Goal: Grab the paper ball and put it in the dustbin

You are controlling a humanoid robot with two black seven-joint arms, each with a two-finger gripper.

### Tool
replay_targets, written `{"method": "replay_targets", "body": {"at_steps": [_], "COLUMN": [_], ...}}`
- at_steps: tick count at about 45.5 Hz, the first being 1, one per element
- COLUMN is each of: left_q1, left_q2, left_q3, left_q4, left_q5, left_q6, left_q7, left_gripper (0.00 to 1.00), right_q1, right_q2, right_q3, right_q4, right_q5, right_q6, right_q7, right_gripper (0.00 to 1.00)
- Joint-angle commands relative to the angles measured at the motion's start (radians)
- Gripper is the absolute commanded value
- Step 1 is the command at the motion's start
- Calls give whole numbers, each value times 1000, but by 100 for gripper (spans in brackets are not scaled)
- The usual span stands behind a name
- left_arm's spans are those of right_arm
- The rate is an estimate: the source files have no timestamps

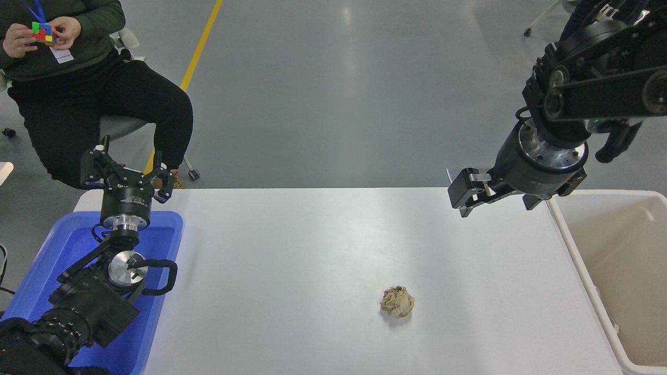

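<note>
The paper ball [397, 301] lies alone on the white table [312, 250], toward five o'clock of its middle, with bare tabletop all round it and well apart from every edge. The right gripper [465, 194] hangs near the table's far edge at about one o'clock from the ball, just beside the dustbin [578, 260] rim (I cannot tell how wide its fingers stand). The left gripper [126, 169], fingers spread wide, sits parked over the blue tray [167, 229] at nine o'clock, and a seated person [78, 94] holds a cube [43, 31] over the grey floor [365, 78] beyond.

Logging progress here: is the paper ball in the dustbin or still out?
Out. The paper ball lies on the white table, left of the dustbin, with nothing touching it.
</note>
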Motion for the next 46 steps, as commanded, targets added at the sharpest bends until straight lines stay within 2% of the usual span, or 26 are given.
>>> {"method": "replay_targets", "body": {"at_steps": [1,19,32,42,46], "left_q1": [-1,-1,1,1,-1], "left_q2": [0,-2,-2,-2,0], "left_q3": [0,-6,-6,-6,-6], "left_q4": [0,0,0,0,0], "left_q5": [0,-1,-1,-1,-1], "left_q6": [0,0,0,0,0], "left_q7": [0,0,0,0,0], "left_gripper": [99,99,99,99,99], "right_q1": [-1,-29,-110,-283,-357], "right_q2": [-12,-9,-1,11,53], "right_q3": [0,18,64,109,138], "right_q4": [0,-29,-60,-75,-68], "right_q5": [-3,-6,-4,-7,-6], "right_q6": [0,-3,-66,-231,-354], "right_q7": [0,0,0,0,0], "right_gripper": [100,100,100,100,100]}}
